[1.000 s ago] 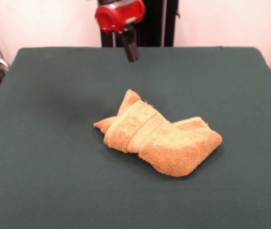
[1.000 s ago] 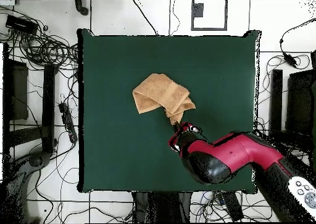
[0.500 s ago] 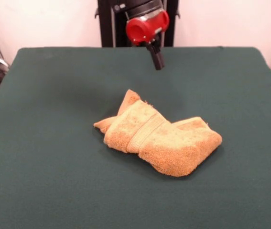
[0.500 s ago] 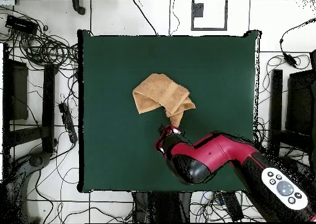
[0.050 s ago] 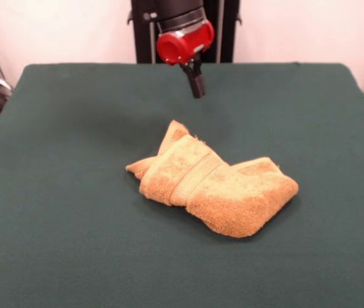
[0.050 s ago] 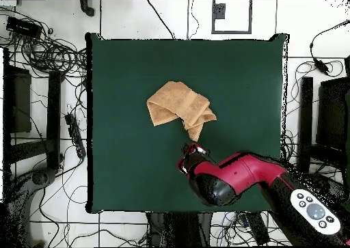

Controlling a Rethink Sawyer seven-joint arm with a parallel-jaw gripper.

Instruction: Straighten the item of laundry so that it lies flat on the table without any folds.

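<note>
The orange-tan towel (image 5: 212, 190) lies crumpled and folded over itself near the middle of the green table (image 5: 53, 192), a woven band showing across its top. The gripper (image 5: 196, 86) hangs in the air above the table, clear of the towel, toward the robot-side edge. Its fingers are closed.

A glossy red-and-black arm (image 6: 239, 177) carries a grey button pad and a slim black tool (image 5: 196, 85).

The orange-tan towel (image 5: 210, 187) lies bunched and folded mid-table (image 5: 66, 192), woven band showing, apart from the claw (image 5: 197, 88) hovering beyond it.
</note>
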